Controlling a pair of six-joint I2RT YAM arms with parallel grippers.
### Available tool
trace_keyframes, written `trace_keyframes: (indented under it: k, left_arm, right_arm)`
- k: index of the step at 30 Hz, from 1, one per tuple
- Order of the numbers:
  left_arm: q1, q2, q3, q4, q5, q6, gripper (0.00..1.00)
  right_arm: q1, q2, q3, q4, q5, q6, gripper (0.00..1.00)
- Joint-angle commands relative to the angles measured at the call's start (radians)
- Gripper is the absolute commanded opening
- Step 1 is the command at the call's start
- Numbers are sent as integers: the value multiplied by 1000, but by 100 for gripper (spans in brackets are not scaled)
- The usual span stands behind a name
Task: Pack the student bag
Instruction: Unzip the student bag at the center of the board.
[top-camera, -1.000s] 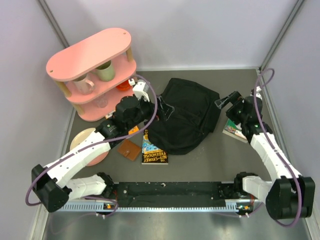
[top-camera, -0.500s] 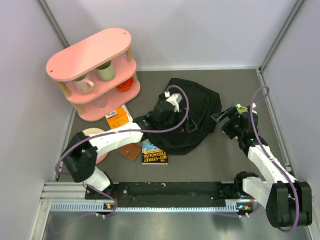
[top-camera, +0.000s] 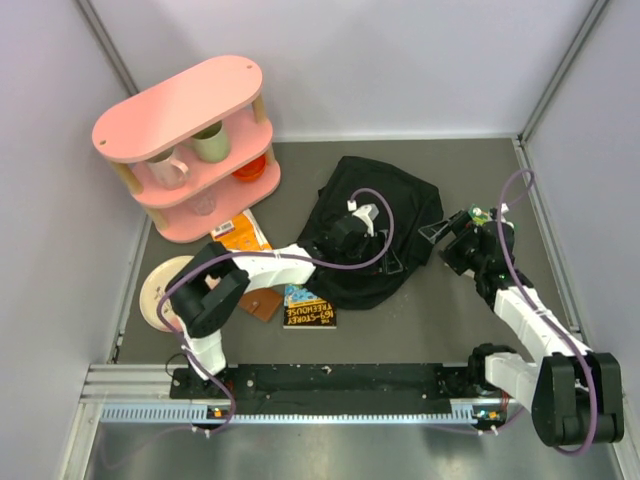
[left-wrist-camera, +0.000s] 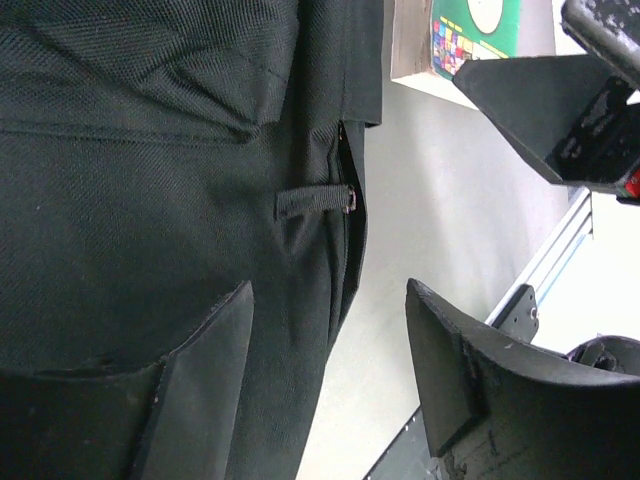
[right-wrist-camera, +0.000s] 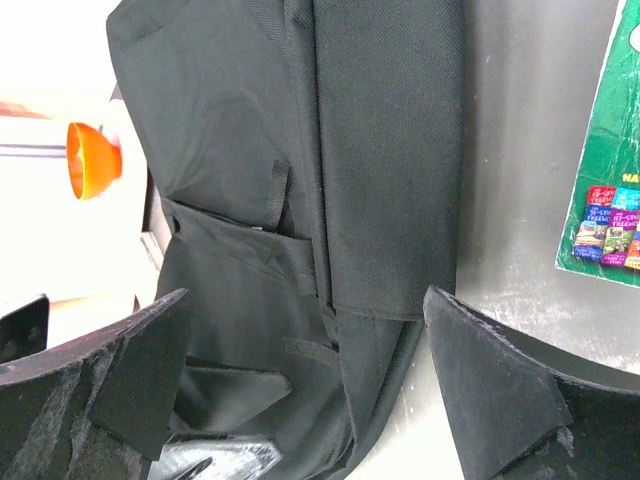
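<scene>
The left gripper (left-wrist-camera: 330, 300) hangs, jaws apart, over a zip pull (left-wrist-camera: 315, 201) on the student bag (top-camera: 395, 200) — the right gripper (right-wrist-camera: 308, 295), also spread, flanks its edge — likely to open it.

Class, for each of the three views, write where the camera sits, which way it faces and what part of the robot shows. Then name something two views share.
Top external: above and behind the bases, looking down on the table; both arms show whole.
Left wrist: over the bag, looking down at its right edge; the open left gripper frames the bottom.
Right wrist: at the bag's right side, facing it; the open right gripper frames the bottom.
Shared: both wrist views show the bag and the green book.
</scene>
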Motion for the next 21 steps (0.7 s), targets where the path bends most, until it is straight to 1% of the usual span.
trace_keyframes:
  k: [1, 2, 7, 9, 11, 12, 14, 15, 17, 20, 21]
  left_arm:
    - [4, 49, 53, 108, 19, -37, 65]
    - [7, 56, 51, 137, 16, -43, 63]
    - [25, 106, 53, 226, 39, -72, 60]
    - [28, 121, 57, 246, 46, -77, 57]
    - [36, 130, 65, 251, 56, -95, 56]
    - [41, 141, 63, 260, 62, -105, 52]
    - [48, 153, 66, 292, 82, -124, 49]
    - [47, 162, 73, 289, 86, -126, 46]
    - [47, 168, 76, 283, 91, -129, 43]
    - [51, 172, 73, 286, 91, -134, 35]
    - [51, 173, 74, 281, 92, -132, 33]
  right_arm:
    - [-10, 20, 4, 50, -20, -1, 95]
    - [-11, 21, 2, 59, -23, 2, 95]
    - [-11, 32, -2, 83, -40, 13, 95]
    - [-13, 35, -1, 77, -33, 13, 95]
    - [-11, 38, 7, 70, -25, 7, 95]
    - [-11, 40, 7, 70, -23, 7, 95]
    - [-11, 43, 7, 71, -22, 5, 95]
    - [-11, 44, 7, 73, -23, 7, 95]
    - [-11, 50, 13, 68, -23, 0, 95]
    - [-11, 55, 19, 62, -22, -3, 95]
    - [-11, 57, 18, 63, -22, -3, 95]
